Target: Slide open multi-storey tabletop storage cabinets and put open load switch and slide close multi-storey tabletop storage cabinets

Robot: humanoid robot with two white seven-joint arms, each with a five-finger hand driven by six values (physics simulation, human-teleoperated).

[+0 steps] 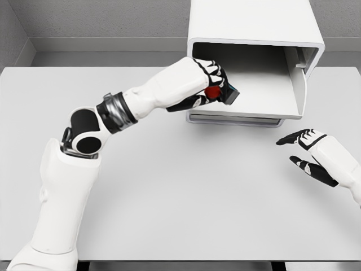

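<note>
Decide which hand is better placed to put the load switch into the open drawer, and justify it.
Probably the left hand: it grips the load switch at the open drawer. The right hand hovers empty.

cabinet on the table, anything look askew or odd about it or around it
Nothing stands out. The cabinet sits square on the table with its drawer slid open. The left hand holds the load switch at the drawer's front edge, and the right hand hovers open nearby.
</note>
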